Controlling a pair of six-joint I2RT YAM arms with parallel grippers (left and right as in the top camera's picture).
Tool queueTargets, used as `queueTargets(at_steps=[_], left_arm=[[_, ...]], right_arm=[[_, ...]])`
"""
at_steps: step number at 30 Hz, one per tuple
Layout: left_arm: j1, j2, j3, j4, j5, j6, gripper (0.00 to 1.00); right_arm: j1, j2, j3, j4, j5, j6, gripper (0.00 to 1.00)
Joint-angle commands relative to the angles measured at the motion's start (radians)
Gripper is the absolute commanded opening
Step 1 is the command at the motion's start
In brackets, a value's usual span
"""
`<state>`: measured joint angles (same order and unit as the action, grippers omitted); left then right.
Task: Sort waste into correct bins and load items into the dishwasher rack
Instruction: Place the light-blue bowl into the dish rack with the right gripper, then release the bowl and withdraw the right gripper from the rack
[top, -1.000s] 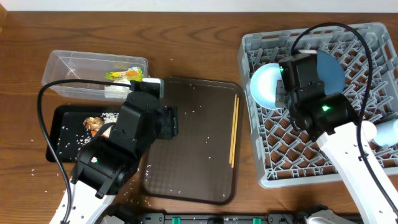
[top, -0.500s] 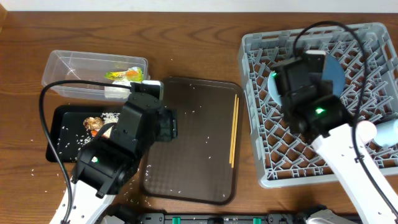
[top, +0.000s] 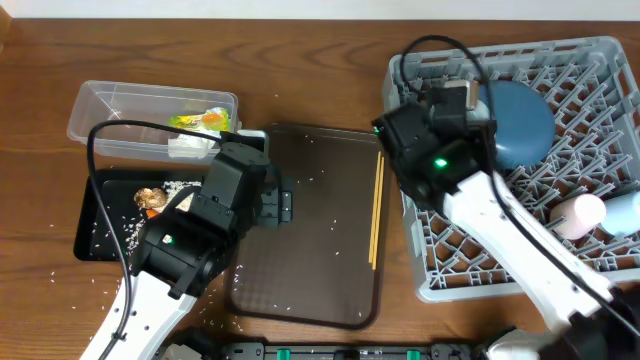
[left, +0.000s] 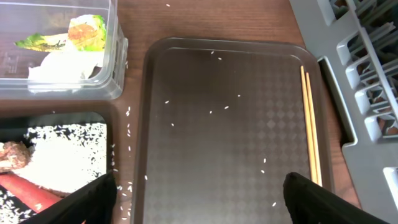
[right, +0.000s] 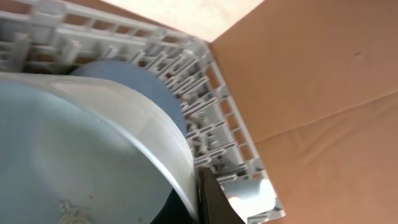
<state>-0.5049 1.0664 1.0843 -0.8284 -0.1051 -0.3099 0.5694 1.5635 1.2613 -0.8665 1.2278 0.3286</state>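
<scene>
My right gripper (right: 200, 194) is shut on the rim of the white bowl (right: 74, 155), over the left part of the grey dishwasher rack (top: 520, 255). In the overhead view the arm hides the bowl. The blue plate (top: 518, 125) stands in the rack, and the pink cup (top: 578, 215) and light-blue cup (top: 625, 210) are at its right side. The chopsticks (top: 376, 210) lie on the brown serving tray (top: 310, 240). My left gripper (left: 199, 205) is open and empty above that tray. The yellow-green wrapper (left: 81, 31) and white paper (left: 62, 65) lie in the clear tub (top: 150, 105).
The black tray (top: 92, 215) holds rice (left: 62, 155), the carrot (left: 25, 194) and the brown lump (left: 12, 155). Loose rice grains dot the serving tray and the table around the black tray. The rack's left wall stands close to the chopsticks.
My right arm has swung left across the rack with the bowl, which is now hidden under it. The blue plate is uncovered. My left arm shifted slightly right.
</scene>
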Motion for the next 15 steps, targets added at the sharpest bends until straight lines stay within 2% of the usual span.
queueTargets(at_steps=[1,9,15], left_arm=[[0.002,0.001,0.006,-0.002,-0.01,0.008,0.87],[0.002,0.001,0.006,-0.002,-0.01,0.008,0.87],[0.002,0.001,0.006,-0.002,-0.01,0.008,0.87]], right_arm=[[0.008,0.06,0.015,0.052,0.191,-0.024,0.01],[-0.012,0.187,0.015,0.237,0.232,-0.156,0.01],[-0.035,0.239,0.015,0.259,0.232,-0.158,0.01]])
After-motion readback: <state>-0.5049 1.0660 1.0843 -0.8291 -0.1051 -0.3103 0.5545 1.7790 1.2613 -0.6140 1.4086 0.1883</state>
